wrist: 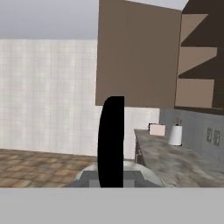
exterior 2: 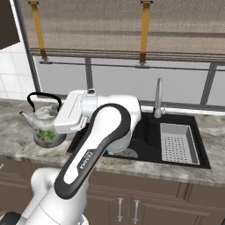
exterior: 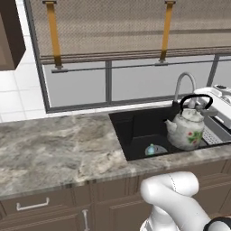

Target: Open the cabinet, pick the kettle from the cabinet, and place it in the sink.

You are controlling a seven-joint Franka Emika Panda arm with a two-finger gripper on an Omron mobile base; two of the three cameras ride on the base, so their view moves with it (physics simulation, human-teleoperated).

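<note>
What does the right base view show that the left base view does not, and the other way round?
Right base view alone: the whole grey strainer basket in the right half of the sink, and two vertical cabinet pulls below. Left base view alone: a small round bluish thing in the basin, and a horizontal drawer pull. Both: the kettle held by its black handle, the tap, the counter, the window blind.

Grey marble counter [exterior: 54,149] under window [exterior: 135,81] w/ woven blind [exterior: 113,27] (white-tiled wall [exterior: 16,97] left).
</note>
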